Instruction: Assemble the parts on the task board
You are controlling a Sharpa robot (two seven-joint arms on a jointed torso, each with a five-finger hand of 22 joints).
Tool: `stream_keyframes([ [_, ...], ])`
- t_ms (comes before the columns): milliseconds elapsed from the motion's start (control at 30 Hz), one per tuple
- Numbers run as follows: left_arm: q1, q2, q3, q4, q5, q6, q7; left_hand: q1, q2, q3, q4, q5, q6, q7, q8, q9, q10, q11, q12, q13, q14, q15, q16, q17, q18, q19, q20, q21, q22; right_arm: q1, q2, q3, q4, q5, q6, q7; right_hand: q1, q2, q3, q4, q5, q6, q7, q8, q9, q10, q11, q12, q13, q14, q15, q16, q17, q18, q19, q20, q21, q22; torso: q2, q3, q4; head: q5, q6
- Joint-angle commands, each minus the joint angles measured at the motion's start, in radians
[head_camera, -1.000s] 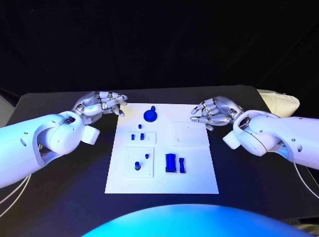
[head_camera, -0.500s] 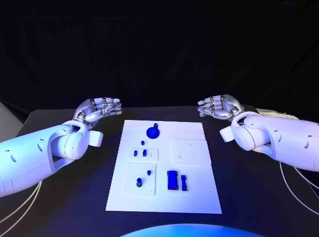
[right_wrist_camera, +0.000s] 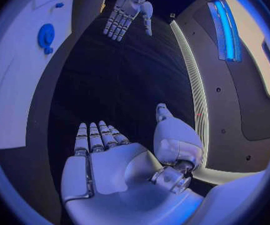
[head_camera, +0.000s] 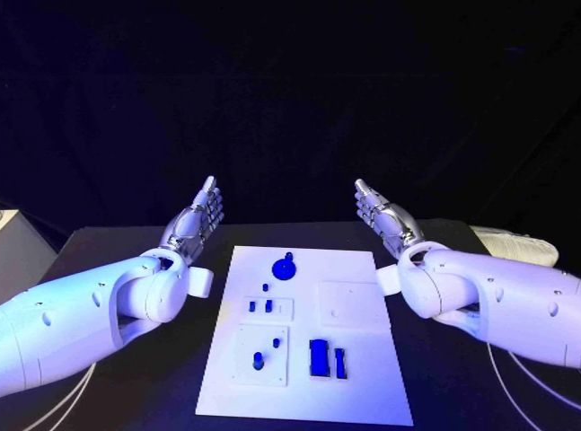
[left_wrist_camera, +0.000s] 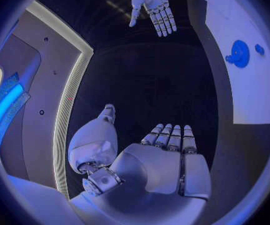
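One white task board [head_camera: 368, 377] carries eight blue parts: one round disc part [head_camera: 284, 267], five small pegs [head_camera: 252, 306] and two upright rectangular blocks [head_camera: 317, 357]; two hands are raised.

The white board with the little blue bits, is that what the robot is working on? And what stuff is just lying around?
For the job:
task board
round blue part
small blue parts
two upright blue blocks
left hand, open
right hand, open

Just lying about:
pale bundle at the table's right edge
white box at the left
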Motion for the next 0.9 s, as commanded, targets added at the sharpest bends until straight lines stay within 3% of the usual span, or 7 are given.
stream_keyframes([
  [33,-0.013,0.005,0.009,0.058,0.031,-0.200,0.045,-0.399,0.016,-0.042,-0.016,-0.019,-0.069,-0.015,-0.024,-0.018,-0.079,-0.016,-0.017,-0.005,-0.063,-0.014,-0.031,-0.010,-0.021,-0.056,-0.024,-0.020,-0.020,-0.023,0.011,0.024,0.050,0.142,-0.159,0.105,-0.358,0.016,-0.034,-0.014,-0.013,-0.064,-0.015,-0.019,-0.018,-0.119,-0.011,-0.009,-0.013,-0.074,-0.008,-0.019,-0.029,-0.029,-0.064,-0.017,-0.009,-0.041,-0.023,0.0129,-0.0075,0.017,0.045],
  [133,-0.024,0.007,0.016,0.102,0.042,-0.277,0.057,-0.399,0.016,-0.042,-0.016,-0.019,-0.069,-0.015,-0.024,-0.018,-0.079,-0.016,-0.017,-0.005,-0.063,-0.014,-0.031,-0.010,-0.021,-0.056,-0.024,-0.020,-0.020,-0.038,0.018,0.042,0.081,0.176,-0.196,0.125,-0.358,0.016,-0.034,-0.014,-0.013,-0.064,-0.015,-0.019,-0.018,-0.119,-0.011,-0.009,-0.013,-0.074,-0.008,-0.019,-0.029,-0.029,-0.064,-0.017,-0.009,-0.041,-0.030,0.0172,-0.0099,0.024,0.065],
  [267,-0.036,0.008,0.024,0.147,0.053,-0.357,0.069,-0.399,0.016,-0.042,-0.016,-0.019,-0.069,-0.015,-0.024,-0.018,-0.079,-0.016,-0.017,-0.005,-0.063,-0.014,-0.031,-0.010,-0.021,-0.056,-0.024,-0.020,-0.020,-0.046,0.022,0.053,0.098,0.195,-0.217,0.137,-0.358,0.016,-0.034,-0.014,-0.013,-0.064,-0.015,-0.019,-0.018,-0.119,-0.011,-0.009,-0.013,-0.074,-0.008,-0.019,-0.029,-0.029,-0.064,-0.017,-0.009,-0.041,-0.035,0.0199,-0.0115,0.029,0.078],
  [467,-0.042,0.009,0.028,0.172,0.059,-0.401,0.076,-0.399,0.016,-0.042,-0.016,-0.019,-0.069,-0.015,-0.024,-0.018,-0.079,-0.016,-0.017,-0.005,-0.063,-0.014,-0.031,-0.010,-0.021,-0.056,-0.024,-0.020,-0.020,-0.046,0.022,0.053,0.098,0.195,-0.217,0.137,-0.358,0.016,-0.034,-0.014,-0.013,-0.064,-0.015,-0.019,-0.018,-0.119,-0.011,-0.009,-0.013,-0.074,-0.008,-0.019,-0.029,-0.029,-0.064,-0.017,-0.009,-0.041,-0.035,0.0199,-0.0115,0.029,0.078],
  [900,-0.042,0.009,0.028,0.172,0.059,-0.401,0.076,-0.399,0.016,-0.042,-0.016,-0.019,-0.069,-0.015,-0.024,-0.018,-0.079,-0.016,-0.017,-0.005,-0.063,-0.014,-0.031,-0.010,-0.021,-0.056,-0.024,-0.020,-0.020,-0.046,0.022,0.053,0.098,0.195,-0.217,0.137,-0.358,0.016,-0.034,-0.014,-0.013,-0.064,-0.015,-0.019,-0.018,-0.119,-0.011,-0.009,-0.013,-0.074,-0.008,-0.019,-0.029,-0.029,-0.064,-0.017,-0.009,-0.041,-0.035,0.0199,-0.0115,0.029,0.078],
])
